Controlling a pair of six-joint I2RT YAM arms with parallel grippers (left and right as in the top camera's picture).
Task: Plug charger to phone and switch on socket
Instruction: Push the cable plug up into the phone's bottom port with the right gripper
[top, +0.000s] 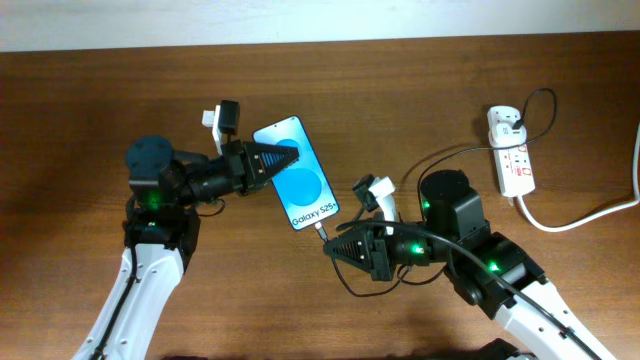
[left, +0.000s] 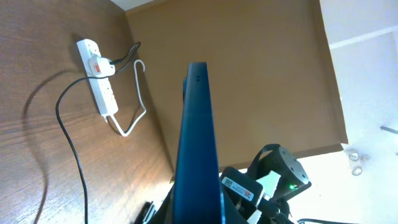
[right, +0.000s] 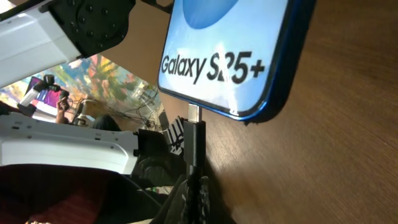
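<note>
The phone (top: 298, 178) with its blue "Galaxy S25+" screen is held tilted off the table by my left gripper (top: 284, 158), which is shut on its upper part. It shows edge-on in the left wrist view (left: 198, 143). My right gripper (top: 333, 247) is shut on the charger cable just behind its connector tip (right: 193, 134). The tip touches the phone's bottom edge (right: 249, 62). The black cable (top: 455, 152) runs to the white adapter (top: 507, 124) plugged into the white socket strip (top: 512, 158).
A thick white cord (top: 585, 216) runs from the strip toward the right table edge. The strip and cable also show in the left wrist view (left: 99, 84). The wooden table (top: 80, 100) reaches a white wall at the back.
</note>
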